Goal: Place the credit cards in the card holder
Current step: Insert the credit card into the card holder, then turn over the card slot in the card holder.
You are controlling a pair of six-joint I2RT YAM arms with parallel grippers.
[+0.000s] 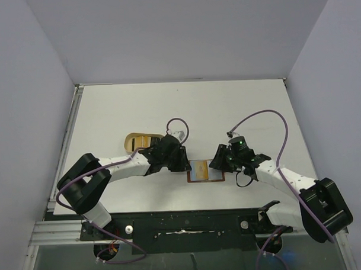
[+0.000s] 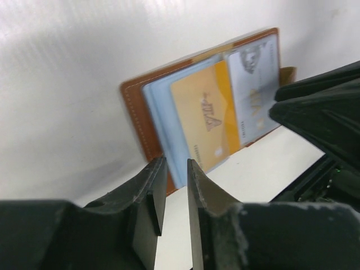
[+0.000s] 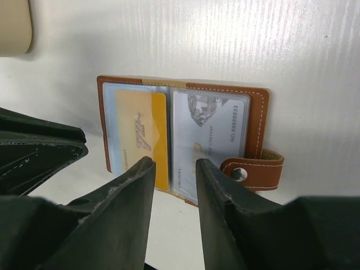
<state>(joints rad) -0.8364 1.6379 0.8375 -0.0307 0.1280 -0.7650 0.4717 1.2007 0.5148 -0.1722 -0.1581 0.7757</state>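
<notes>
Obs., left to right.

- Tan tray (image 1: pixel 135 140): on the table (image 1: pixel 227 109), left of centre and back from the near edge. I cannot make out its contents.
- Left gripper (image 2: pixel 175 191): low over the table, just beside the left edge of the card holder (image 3: pixel 256 112). The jaws are parted by a narrow slit with bare table showing through it. Nothing is held.
- Card holder: lies open and flat toward the near edge of the table, about midway between the left and right edges, with a gripper on either side.
  - The left half carries a gold card (image 3: pixel 140 124) over a pale blue leaf (image 3: pixel 109 129). Whether that leaf is a card or a sleeve I cannot tell.
  - The right half carries a silver card (image 3: pixel 211 129) under clear plastic.
  - The snap tab (image 3: pixel 264 169) is undone and sticks out at the right edge.
- Right gripper (image 3: pixel 175 185): hovers at the near edge of the holder, over the fold. The jaws are moderately apart and empty.

Step (judgement): the gold and silver cards look lodged in the holder and no loose card shows on the table. This reads as the end of an insertion, with both grippers free of the cards.

Next (judgement): check whether the gold card is fully seated, which is not clear from here. If it is not, nudge it deeper while the other gripper pins the leather. Any card remaining would likely be in the tray. Otherwise, fold the holder and press the tab.
</notes>
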